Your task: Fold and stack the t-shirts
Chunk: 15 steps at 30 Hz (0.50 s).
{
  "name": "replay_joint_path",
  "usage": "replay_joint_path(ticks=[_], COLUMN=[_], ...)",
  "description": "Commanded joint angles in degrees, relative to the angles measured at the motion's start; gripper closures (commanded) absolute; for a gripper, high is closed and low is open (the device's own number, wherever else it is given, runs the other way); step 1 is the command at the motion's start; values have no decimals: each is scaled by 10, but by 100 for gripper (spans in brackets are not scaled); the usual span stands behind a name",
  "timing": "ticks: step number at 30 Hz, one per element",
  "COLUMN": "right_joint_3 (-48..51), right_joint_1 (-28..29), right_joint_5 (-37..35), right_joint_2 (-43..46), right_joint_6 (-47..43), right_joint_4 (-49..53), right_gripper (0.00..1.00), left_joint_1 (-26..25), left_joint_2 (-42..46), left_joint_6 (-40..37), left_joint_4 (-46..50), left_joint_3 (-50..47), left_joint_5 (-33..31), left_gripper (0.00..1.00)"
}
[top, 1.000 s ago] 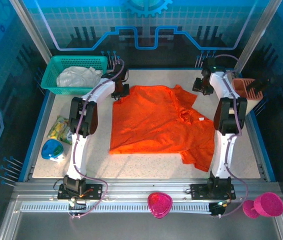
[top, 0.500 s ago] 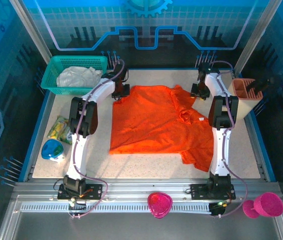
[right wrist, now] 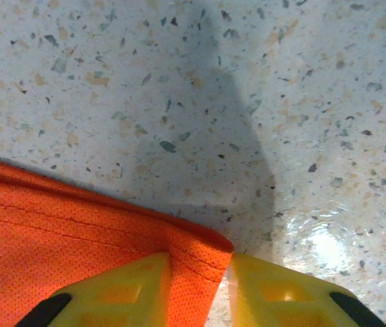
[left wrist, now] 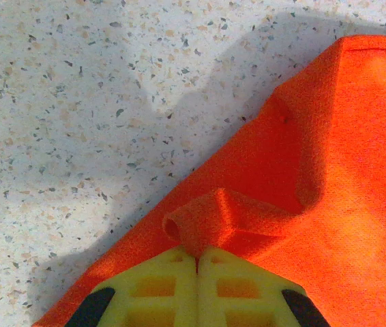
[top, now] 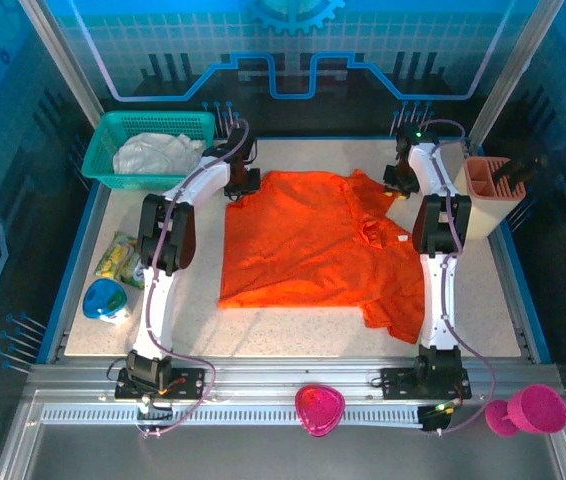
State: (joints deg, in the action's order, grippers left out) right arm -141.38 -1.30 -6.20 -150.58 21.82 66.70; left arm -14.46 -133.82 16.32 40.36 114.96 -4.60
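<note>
Orange t-shirt (top: 313, 245) is lying flat; left gripper (left wrist: 198, 255) is pinching a fold at its edge, fully closed; right gripper (right wrist: 200, 262) is straddling its hem, jaws slightly apart

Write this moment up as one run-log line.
orange t-shirt: spread out, unfolded | left gripper: shut on its far corner | right gripper: astride its far edge, grip unclear | white t-shirt: in basket

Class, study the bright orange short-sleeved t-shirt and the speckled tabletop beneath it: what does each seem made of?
Bright orange short-sleeved t-shirt: probably knitted mesh fabric, matt; tiny holes and a stitched hem show.
Speckled tabletop: terrazzo-look stone or laminate, smooth, slightly glossy; it reflects a light glare.
</note>
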Motion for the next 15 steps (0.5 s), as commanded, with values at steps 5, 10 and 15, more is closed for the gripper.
replay_joint_path(ticks=[5,10,15], right_joint_3=[9,41,92], right_joint_1=[16,16,21], right_joint_5=[41,49,48], right_joint_2=[-38,-1,87], right_joint_6=[6,0,-18], right_joint_4=[-35,-53,-83], right_gripper=[93,100,100], left_joint_1=[0,-3,-8], left_joint_2=[5,24,65], left_joint_6=[-10,-11,-6], left_joint_4=[-3,-12,-23], left_joint_3=[-12,-37,-62], left_joint_5=[19,24,30], left_gripper=[100,100,100])
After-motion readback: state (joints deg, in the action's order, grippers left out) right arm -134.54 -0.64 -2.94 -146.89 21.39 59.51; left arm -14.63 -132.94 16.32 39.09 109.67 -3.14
